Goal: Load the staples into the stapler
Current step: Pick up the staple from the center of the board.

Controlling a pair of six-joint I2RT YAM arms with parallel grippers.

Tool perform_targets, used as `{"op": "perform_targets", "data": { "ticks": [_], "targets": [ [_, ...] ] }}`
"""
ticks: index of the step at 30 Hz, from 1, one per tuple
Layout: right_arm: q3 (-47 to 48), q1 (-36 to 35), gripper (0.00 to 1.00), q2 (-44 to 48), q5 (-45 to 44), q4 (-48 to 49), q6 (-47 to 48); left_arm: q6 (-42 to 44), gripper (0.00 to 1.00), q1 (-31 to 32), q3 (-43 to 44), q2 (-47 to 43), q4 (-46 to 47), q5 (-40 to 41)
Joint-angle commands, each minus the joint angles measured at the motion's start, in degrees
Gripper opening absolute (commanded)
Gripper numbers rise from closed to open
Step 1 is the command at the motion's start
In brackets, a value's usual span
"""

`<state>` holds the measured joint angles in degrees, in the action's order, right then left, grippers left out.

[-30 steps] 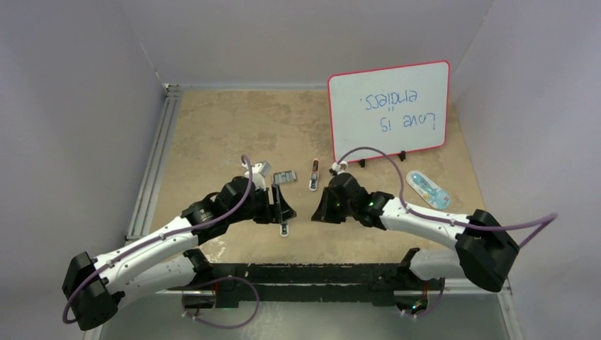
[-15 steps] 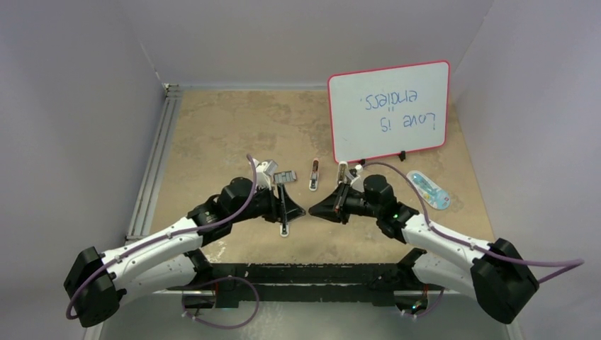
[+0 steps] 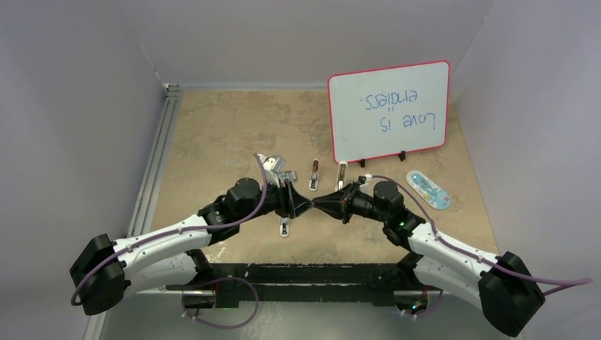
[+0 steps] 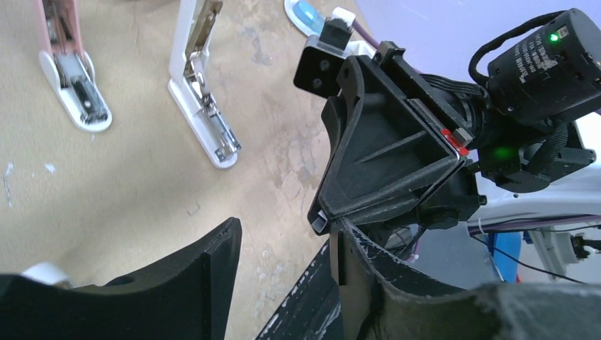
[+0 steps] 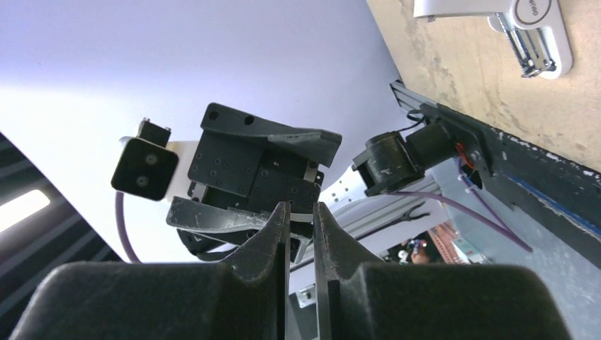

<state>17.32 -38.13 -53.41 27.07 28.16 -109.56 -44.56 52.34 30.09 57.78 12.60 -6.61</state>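
My left gripper had swung inward and my right one had risen and turned over the last second. Earlier they hung well apart on either side of the middle of the top view. Now my left gripper [image 3: 305, 205] and my right gripper [image 3: 320, 205] met tip to tip just below the centre of that frame, and I judged them to be off the table [image 3: 227, 127]. My left fingers stood wide apart with nothing between them, and the nose of the right gripper sat just beside one of them in the left wrist view. My right fingers were closed down to a thin slit, and I could make out nothing pinched there. As far as I could judge, the loading itself was not yet done. The pink stapler [image 3: 314, 175] lay opened out on the table just above the meeting point, with a white stapler [image 3: 342, 172] beside it to the right. The staples [image 3: 285, 173] sat in their small grey tray [image 3: 281, 176] to the left of the pink one, near my left wrist. Getting a strip into the magazine and shutting it remained. The tray was tiny and partly covered by my left gripper and its camera mount, so I could not count strips. The left wrist frame cut off the pink stapler at its top edge, and I could not tell whether its channel held anything. A strip thin enough to hide in the right slit could not be ruled out.
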Motion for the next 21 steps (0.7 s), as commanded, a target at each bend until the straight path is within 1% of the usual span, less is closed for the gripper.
{"op": "perform_targets", "data": {
  "ticks": [1, 2, 7, 13, 15, 17, 18, 20, 21],
  "targets": [
    [0.4, 0.0, 0.15, 1.1, -1.1, 2.3, -4.5, 3.8, 0.45, 0.4, 0.7, 0.9, 8.6, 2.5],
    [0.7, 0.0, 0.15, 0.9, -1.2, 2.0, -4.4, 4.0, 0.42, 0.5, 1.0, 1.4, 8.8, 2.3],
    [1.0, 0.0, 0.15, -0.5, -0.9, 2.5, -4.5, 4.5, 0.36, 0.7, 1.8, 2.8, 9.4, 2.1],
    [0.9, 0.0, 0.15, -2.0, -0.1, 4.1, -4.6, 4.5, 0.20, 0.8, 1.8, 3.8, 10.9, 1.3],
    [0.8, 0.0, 0.15, -2.2, 0.3, 4.4, -4.7, 4.3, 0.17, 0.8, 1.6, 4.2, 11.8, 0.6],
    [0.6, 0.0, 0.15, -2.5, 0.4, 4.9, -4.9, 4.2, 0.16, 1.0, 1.4, 4.5, 12.5, 0.5],
    [0.6, 0.0, 0.15, -2.5, 0.5, 5.1, -5.0, 4.2, 0.18, 1.0, 1.0, 4.4, 13.1, 0.5],
    [0.5, 0.0, 0.15, -2.3, 0.5, 5.3, -5.4, 4.2, 0.29, 1.0, 0.8, 4.3, 13.9, 0.2],
    [0.4, 0.0, 0.15, -2.3, 0.5, 5.4, -5.6, 4.3, 0.32, 1.0, 0.8, 4.2, 14.1, 0.1]
  ]
}}
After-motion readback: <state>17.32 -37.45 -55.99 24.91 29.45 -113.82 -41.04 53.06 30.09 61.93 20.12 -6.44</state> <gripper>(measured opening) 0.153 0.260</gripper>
